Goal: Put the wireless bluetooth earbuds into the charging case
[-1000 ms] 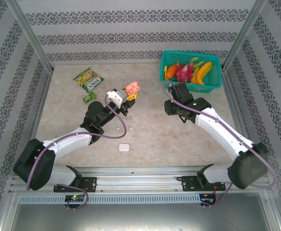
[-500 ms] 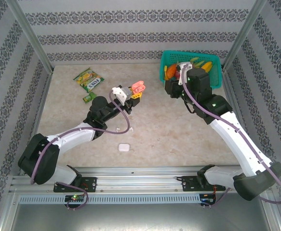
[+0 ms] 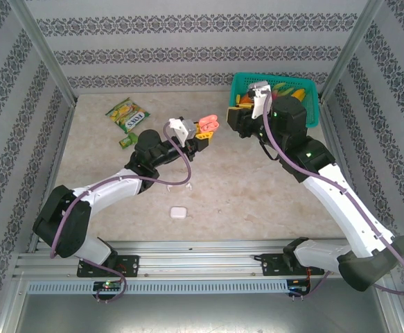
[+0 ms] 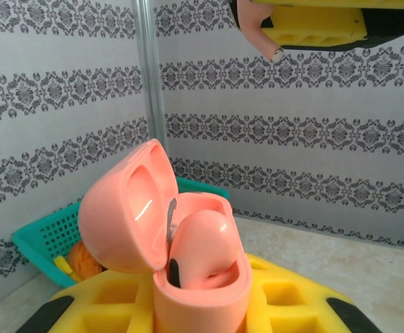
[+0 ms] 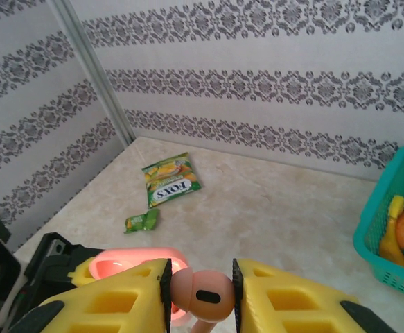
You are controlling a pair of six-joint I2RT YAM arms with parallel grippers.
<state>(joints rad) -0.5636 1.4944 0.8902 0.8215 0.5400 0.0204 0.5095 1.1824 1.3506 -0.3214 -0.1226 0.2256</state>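
My left gripper [image 3: 203,130] is shut on the base of a coral-pink charging case [image 3: 208,125], held above the table's middle. In the left wrist view the case [image 4: 202,277] stands upright between the yellow fingers [image 4: 98,305], lid swung open to the left, with one coral earbud [image 4: 205,243] seated inside. My right gripper [image 3: 231,119] hovers just right of the case. It is shut on a second coral earbud [image 5: 203,295], whose stem points down over the open case [image 5: 129,262]. That stem [image 4: 266,40] shows at the top of the left wrist view.
A small closed white case [image 3: 179,212] lies on the table near the front. A green FOX'S packet [image 3: 127,114] and a small green wrapper [image 3: 127,141] lie at the back left. A teal basket [image 3: 311,123] of toy fruit stands at the back right.
The right arm rose and swung back-left, bringing its earbud close to the case. The left arm carried the open case a little to the right.
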